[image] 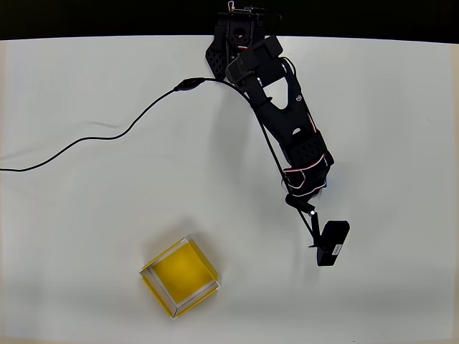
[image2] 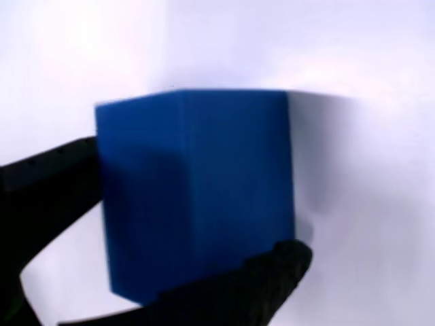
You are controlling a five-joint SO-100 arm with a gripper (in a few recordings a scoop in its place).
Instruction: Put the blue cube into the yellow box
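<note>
White table [image: 86, 215] under flat light, black strip along its far edge. Left to right in the overhead view: a black cable [image: 93, 137] snakes in from the table's left edge toward the arm's base; the yellow box [image: 179, 277] sits near the front edge, left of centre, turned at an angle, nothing in it; the black arm [image: 287, 122] reaches from the far edge down toward the middle-right; a black camera module [image: 334, 244] sticks out past its tip.

Risks for you: the fingers are still closing on the blue cube [image2: 194, 197], so it could twist or slip out if you lift or swing fast. The box is well apart from the cube, toward the front-left, so the carry is long and gives it time to creep. The box is angled and shallow; release off-centre and the cube could land on a rim and tip out.

Fingers: in the wrist view the gripper [image2: 177, 224] is partly closed around the cube, one dark finger [image2: 47, 176] against its left face, the other under its lower right corner. Contact looks real; grip firmness you can't tell. In the overhead view a sliver of blue shows just beside the arm's wrist.
</note>
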